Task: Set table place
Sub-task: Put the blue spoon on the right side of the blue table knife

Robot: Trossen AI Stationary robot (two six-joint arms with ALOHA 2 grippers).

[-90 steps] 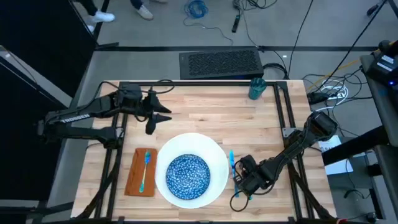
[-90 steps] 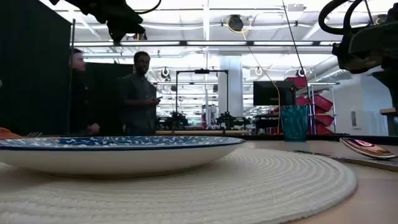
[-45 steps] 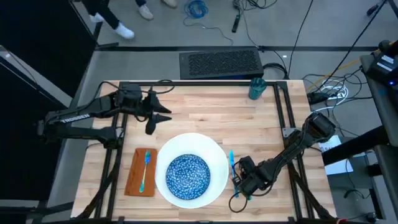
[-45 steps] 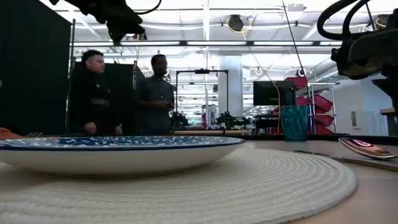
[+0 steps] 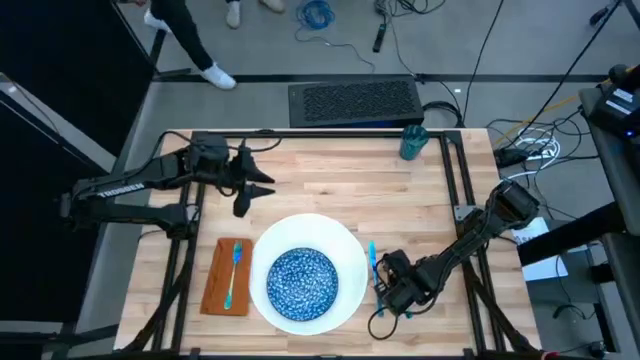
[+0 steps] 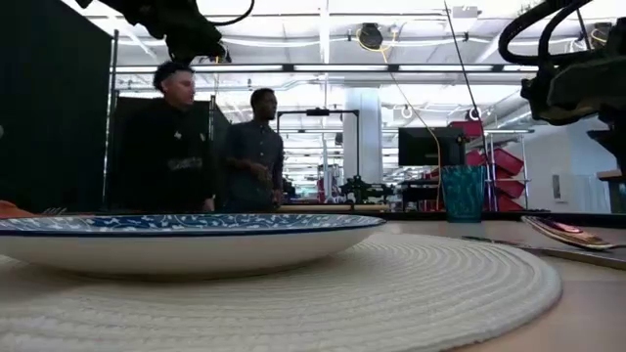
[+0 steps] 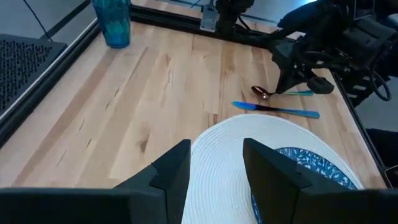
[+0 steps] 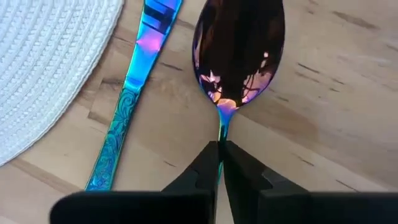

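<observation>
A blue speckled bowl (image 5: 302, 282) sits on a white woven round mat (image 5: 345, 240) at the table's near middle. Left of the mat lies an orange napkin (image 5: 214, 282) with a light-blue fork (image 5: 232, 275) on it. To the mat's right lies a knife (image 8: 134, 93). Beside the knife is a spoon (image 8: 239, 43), and my right gripper (image 8: 219, 152) is shut on it, low over the table. A teal cup (image 5: 413, 141) stands at the far right. My left gripper (image 7: 214, 168) hovers open above the far left, holding nothing. My right gripper pinches the spoon's thin handle (image 8: 221, 127) just behind its bowl, between the two fingertips. The fingers lie along the handle, coming low from the table's near side. The spoon runs parallel to the knife, bowl toward the far edge; whether the bowl touches the wood I cannot tell.
The black rail frame (image 5: 455, 180) runs along the table's right side, close to my right arm. Bare wood (image 5: 340, 170) lies between the mat and the cup. Two people (image 6: 215, 147) stand in the room beyond the table.
In the low view the spoon's bowl end has come down and lies flatter over the table beside the knife, still in my right gripper. The people in the room behind have walked toward the right.
</observation>
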